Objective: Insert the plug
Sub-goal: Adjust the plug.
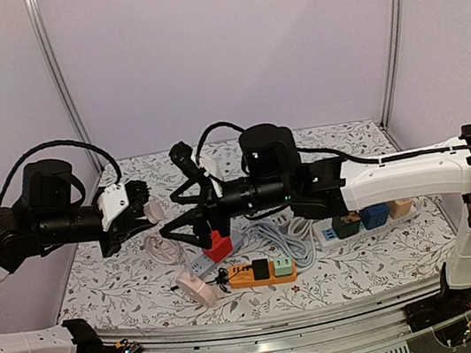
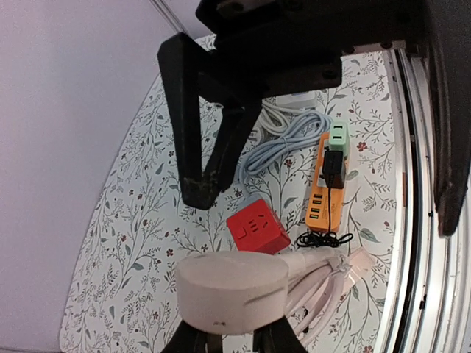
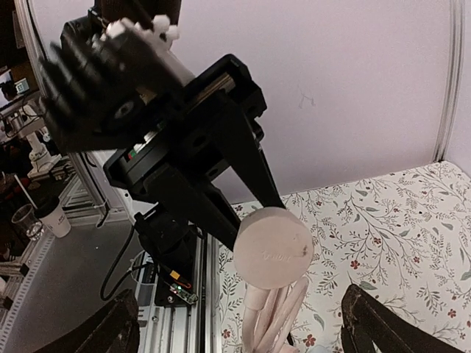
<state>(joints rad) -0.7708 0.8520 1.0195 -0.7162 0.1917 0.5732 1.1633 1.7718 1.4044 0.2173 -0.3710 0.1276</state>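
One black plug (image 1: 260,268) and one green plug (image 1: 283,265) occupy the orange strip (image 1: 240,275).

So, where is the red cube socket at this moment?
In the top view, the red cube socket sits near the centre, just beyond the orange power strip's left end and left of the grey coiled cable.

**Middle crowded, left side and far edge open**

Bare cloth runs along the table's (image 1: 102,296) left edge and across its far edge. The near middle is packed with a red cube socket (image 1: 220,245), an orange power strip (image 1: 262,272), a pink round piece (image 1: 196,288) and white cord loops (image 1: 161,246). A grey coiled cable (image 1: 288,238) and a white power strip (image 1: 364,221) fill the right side. Above the middle, the left gripper (image 1: 147,210), clamped on a round plug (image 1: 155,210), closely faces the wide-spread right gripper (image 1: 175,217).
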